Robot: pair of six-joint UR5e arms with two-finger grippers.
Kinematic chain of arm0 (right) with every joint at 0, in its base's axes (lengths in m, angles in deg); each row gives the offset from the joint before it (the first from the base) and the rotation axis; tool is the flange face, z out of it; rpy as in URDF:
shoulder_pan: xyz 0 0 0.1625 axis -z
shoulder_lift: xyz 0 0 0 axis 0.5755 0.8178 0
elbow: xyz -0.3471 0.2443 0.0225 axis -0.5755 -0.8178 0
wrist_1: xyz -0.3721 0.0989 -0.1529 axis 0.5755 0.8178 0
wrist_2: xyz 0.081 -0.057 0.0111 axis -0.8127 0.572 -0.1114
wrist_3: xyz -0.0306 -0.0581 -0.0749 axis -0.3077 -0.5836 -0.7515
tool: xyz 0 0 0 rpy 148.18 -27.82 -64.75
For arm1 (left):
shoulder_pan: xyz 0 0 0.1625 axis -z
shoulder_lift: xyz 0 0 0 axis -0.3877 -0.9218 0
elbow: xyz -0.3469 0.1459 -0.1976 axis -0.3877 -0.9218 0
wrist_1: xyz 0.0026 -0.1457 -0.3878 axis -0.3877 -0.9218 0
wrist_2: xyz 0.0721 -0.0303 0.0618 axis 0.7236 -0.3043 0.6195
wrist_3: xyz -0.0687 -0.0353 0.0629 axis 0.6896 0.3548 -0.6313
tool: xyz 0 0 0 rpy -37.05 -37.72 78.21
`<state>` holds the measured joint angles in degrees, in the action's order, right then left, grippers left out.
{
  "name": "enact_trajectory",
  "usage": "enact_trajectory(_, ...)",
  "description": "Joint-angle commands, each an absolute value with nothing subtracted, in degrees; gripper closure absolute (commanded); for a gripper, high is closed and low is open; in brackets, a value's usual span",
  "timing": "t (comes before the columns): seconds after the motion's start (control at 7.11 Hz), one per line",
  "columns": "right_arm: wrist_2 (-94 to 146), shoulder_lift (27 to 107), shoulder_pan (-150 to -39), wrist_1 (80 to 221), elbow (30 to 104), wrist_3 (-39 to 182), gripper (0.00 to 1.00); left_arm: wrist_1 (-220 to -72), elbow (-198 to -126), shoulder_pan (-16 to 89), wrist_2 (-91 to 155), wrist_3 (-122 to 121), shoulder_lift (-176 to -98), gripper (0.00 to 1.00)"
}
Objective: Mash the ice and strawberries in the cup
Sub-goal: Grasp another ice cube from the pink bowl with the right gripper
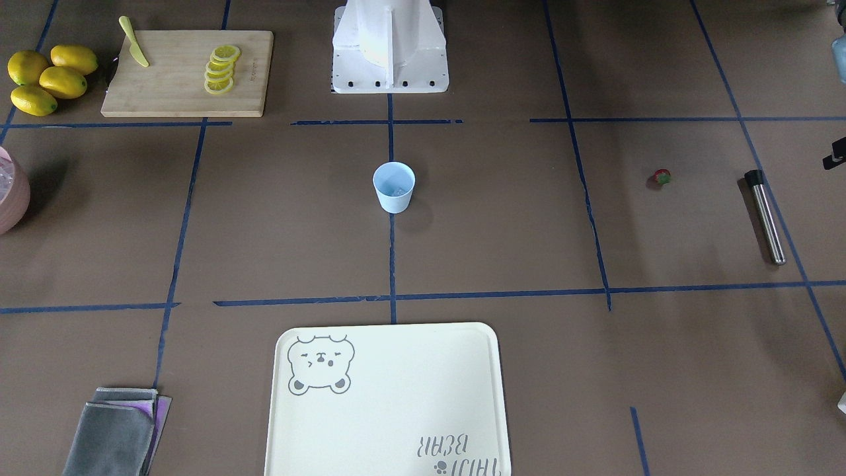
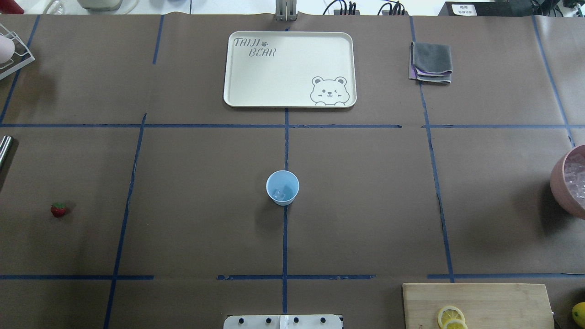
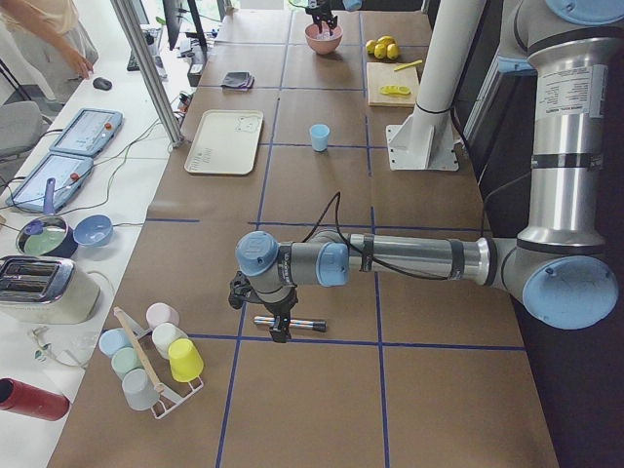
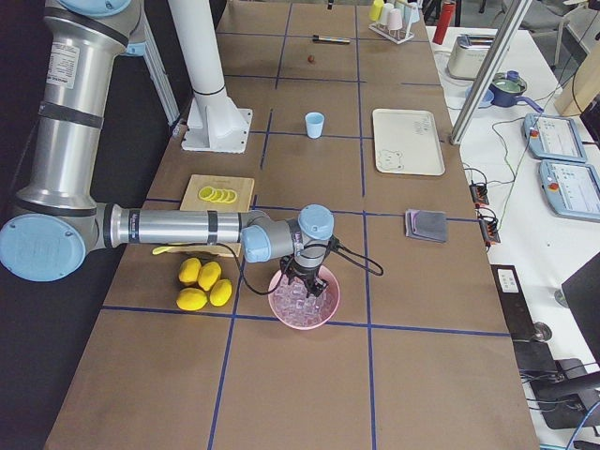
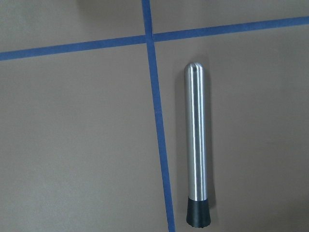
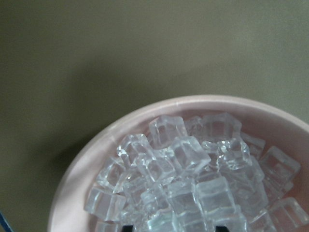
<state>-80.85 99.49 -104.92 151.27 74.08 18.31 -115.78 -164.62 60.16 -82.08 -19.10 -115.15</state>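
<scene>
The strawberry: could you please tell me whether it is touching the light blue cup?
Apart. The overhead exterior view shows the strawberry lying far left of the cup, with a wide stretch of table between them.

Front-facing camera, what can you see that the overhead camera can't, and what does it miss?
Only the front-facing view shows the yellow knife. Only the overhead view shows the white wire rack and the black cables. Both show the blue cup with ice in it, the strawberry, the bear tray, the folded cloths, the lemon slices and the pink bowl.
</scene>
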Motion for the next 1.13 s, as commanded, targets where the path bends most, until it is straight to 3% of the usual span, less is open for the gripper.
enact_trajectory(0.0, -81.12, 99.1, -104.92, 151.23, 74.57, 18.4, 0.93, -115.78, -164.62, 60.16, -82.08, -19.13, -115.24, 0.0)
enact_trajectory(0.56, -82.7, 99.01, -105.27, 152.37, 78.16, 19.45, 0.92, -115.78, -164.71, 60.16, -82.08, -19.22, -115.33, 0.0)
enact_trajectory(0.99, -84.64, 98.22, -108.17, 152.99, 82.63, 49.74, 0.99, -115.78, -164.71, 60.16, -82.08, -19.13, -115.33, 0.0)
